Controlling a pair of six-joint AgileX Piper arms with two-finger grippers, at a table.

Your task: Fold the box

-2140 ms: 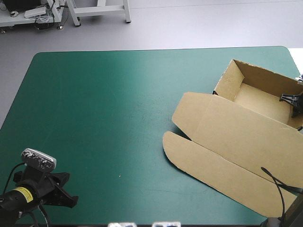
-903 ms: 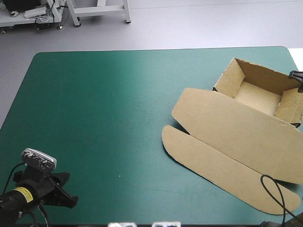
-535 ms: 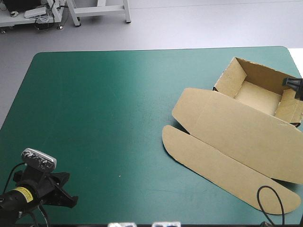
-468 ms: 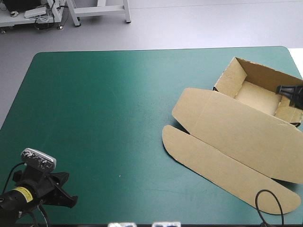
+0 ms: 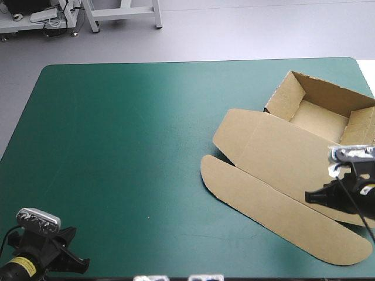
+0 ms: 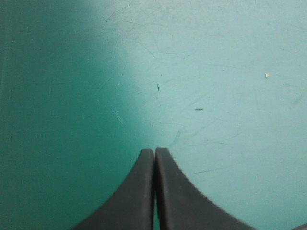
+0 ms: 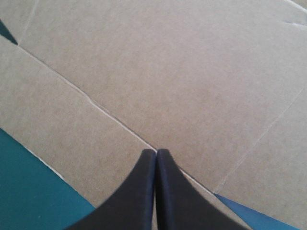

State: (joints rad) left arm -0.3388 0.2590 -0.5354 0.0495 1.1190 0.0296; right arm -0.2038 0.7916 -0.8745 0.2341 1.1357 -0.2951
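The brown box lies at the table's right side as an open tray with raised walls and its lid flat on the teal-green cover, the rounded front flap toward the near edge. My right gripper hovers over the lid's near right part, shut with nothing in it. In the right wrist view its shut tip sits just above the crease between lid and flap on the board. My left gripper rests shut at the near left corner, over bare cover.
The teal-green cover stretches bare from the box to the left edge. The box's tray reaches close to the table's right edge.
My right gripper has left the tray's right wall and come back toward the near edge, over the flat lid. The left gripper has slid slightly nearer the front edge.
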